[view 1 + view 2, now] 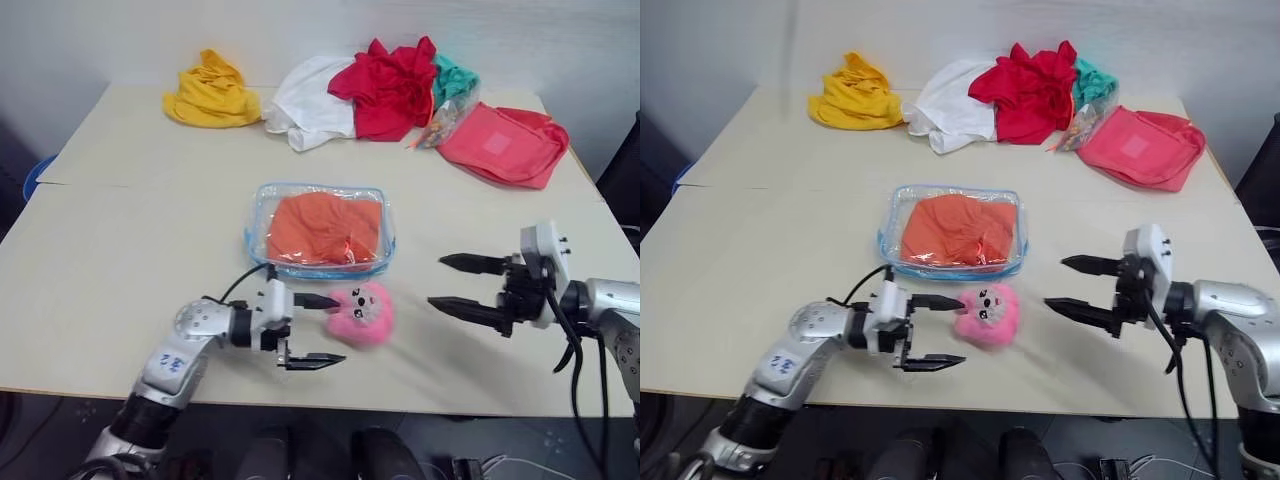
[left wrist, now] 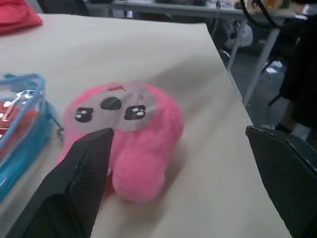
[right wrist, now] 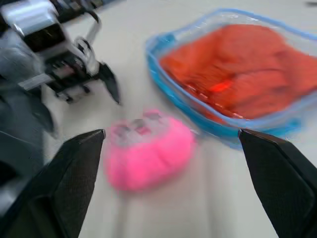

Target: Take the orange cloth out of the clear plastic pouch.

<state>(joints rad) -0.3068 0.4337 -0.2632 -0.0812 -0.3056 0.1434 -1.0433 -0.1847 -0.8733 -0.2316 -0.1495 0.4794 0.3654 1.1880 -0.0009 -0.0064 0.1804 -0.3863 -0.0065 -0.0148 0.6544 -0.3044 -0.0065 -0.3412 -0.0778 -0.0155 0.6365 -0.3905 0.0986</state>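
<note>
- While nothing is held, the big beige table [image 1: 120,240] is seen under everything.
- The clear plastic pouch with blue trim [image 1: 320,230] is laid flat mid-table, and the wrinkly orange cloth [image 1: 325,226] is kept inside it.
- The fluffy pink plush charm [image 1: 362,313] is found just beside the pouch's near edge.
- The left gripper [image 1: 312,332] is spread wide beside the charm.
- The right gripper [image 1: 462,286] is spread wide too, apart from the charm.

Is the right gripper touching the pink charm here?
Apart. In the left eye view the right gripper, open, sits clear of the pink charm, with bare table between them.
</note>
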